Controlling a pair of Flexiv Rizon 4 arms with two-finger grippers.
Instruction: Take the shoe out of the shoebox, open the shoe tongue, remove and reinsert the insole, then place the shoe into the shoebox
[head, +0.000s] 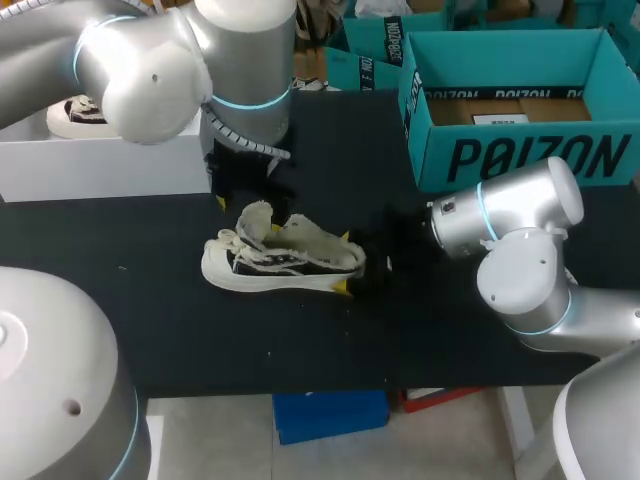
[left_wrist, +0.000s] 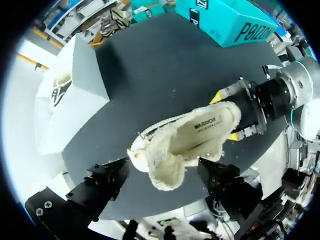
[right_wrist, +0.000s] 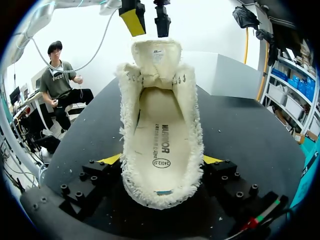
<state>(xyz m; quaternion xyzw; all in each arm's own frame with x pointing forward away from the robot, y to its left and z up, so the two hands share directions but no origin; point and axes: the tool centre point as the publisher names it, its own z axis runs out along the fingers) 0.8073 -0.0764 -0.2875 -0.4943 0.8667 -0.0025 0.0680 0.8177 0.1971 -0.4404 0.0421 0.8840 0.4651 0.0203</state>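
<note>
Right gripper (right_wrist: 161, 160) is clamping the heel of the cream fleece-lined low sneaker with dark side panels (head: 285, 262), with a yellow tip pressing on each side of it. The sneaker is sitting sole-down mid black desk (head: 150, 320), heel pointing at the right arm and toe pointing away from it. The cream printed insole (right_wrist: 160, 140) is lying flat inside the sneaker. The fuzzy cream tongue (right_wrist: 156, 55) is standing upright and pulled forward, leaving the opening wide.

Left gripper (left_wrist: 162, 167) is hanging over the tongue end, fingers spread wide. The tongue is sitting between them, and neither finger is touching it.

The teal open-top cardboard shoebox (head: 530, 155) is sitting at the far right of the desk, well apart from the sneaker, with brown card showing inside. A plain white box (head: 100, 165) is sitting at the far left, near the left arm.
</note>
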